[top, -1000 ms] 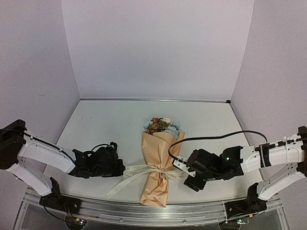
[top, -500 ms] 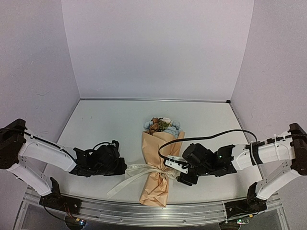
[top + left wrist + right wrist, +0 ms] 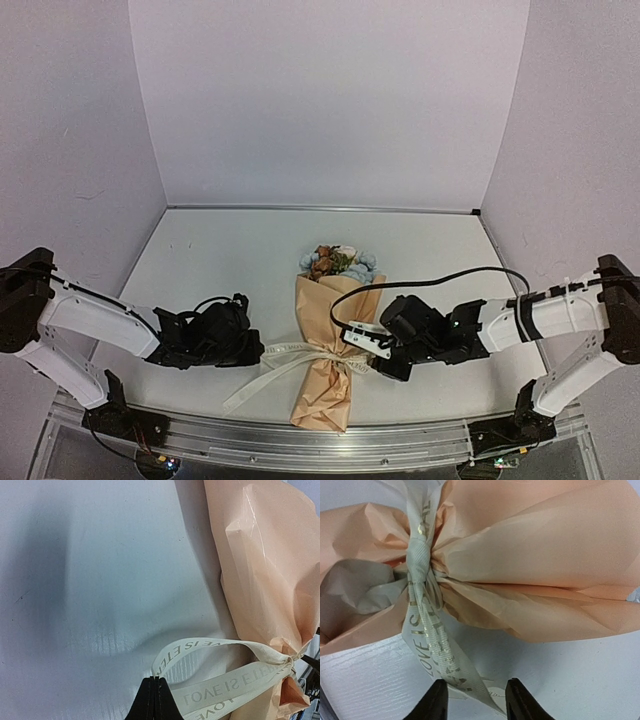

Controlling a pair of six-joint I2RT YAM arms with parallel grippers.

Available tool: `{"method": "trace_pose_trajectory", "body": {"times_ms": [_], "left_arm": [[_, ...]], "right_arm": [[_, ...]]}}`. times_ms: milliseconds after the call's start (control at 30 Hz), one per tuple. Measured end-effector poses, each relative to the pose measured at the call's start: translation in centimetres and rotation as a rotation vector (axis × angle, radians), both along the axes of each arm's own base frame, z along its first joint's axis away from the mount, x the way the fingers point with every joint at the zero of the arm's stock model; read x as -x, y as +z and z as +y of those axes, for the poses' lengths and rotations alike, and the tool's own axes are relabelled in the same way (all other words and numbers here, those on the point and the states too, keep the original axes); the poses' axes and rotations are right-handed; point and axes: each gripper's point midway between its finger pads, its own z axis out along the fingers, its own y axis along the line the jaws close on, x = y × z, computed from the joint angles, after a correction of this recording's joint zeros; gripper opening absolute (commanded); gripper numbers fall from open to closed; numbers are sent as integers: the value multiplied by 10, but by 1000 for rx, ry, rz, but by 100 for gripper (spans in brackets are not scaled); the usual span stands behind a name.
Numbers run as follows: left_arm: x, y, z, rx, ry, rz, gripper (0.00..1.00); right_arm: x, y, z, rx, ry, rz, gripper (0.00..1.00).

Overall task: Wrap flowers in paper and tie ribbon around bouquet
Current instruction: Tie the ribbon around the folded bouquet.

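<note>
The bouquet [image 3: 330, 340] lies flat with the ribbon [image 3: 427, 645] knotted round its waist, and the right arm, stretched low, has slid in against the bouquet's right side, the right gripper [image 3: 474, 692] narrowing astride one ribbon tail but not yet pinching, while the left gripper [image 3: 155, 685], left of the bouquet, stays clamped on the other tail, likely readying a tightening pull.

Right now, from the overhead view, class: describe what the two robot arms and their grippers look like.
The left arm and right arm have white shells, black joints and black wrist blocks. A thin black cable loops over the right wrist. The left gripper and right gripper each have two dark, tapered fingers.
</note>
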Motion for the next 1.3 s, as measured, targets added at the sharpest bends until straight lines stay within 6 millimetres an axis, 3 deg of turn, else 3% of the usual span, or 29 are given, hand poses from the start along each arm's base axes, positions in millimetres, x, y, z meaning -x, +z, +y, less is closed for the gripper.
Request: {"method": "trace_pose_trajectory", "body": {"times_ms": [67, 167, 467, 700, 1300], "left_arm": [[0, 0, 0, 0, 0, 0, 0], [0, 0, 0, -1, 0, 0, 0], [1, -3, 4, -18, 12, 7, 0], [1, -7, 13, -34, 51, 32, 0], [-5, 2, 7, 59, 89, 68, 0]], "right_arm": [[0, -3, 0, 5, -6, 7, 12], [0, -4, -1, 2, -20, 15, 0], [-5, -2, -4, -14, -87, 10, 0], [-8, 4, -18, -48, -190, -1, 0], [-6, 1, -36, -118, -351, 28, 0]]}}
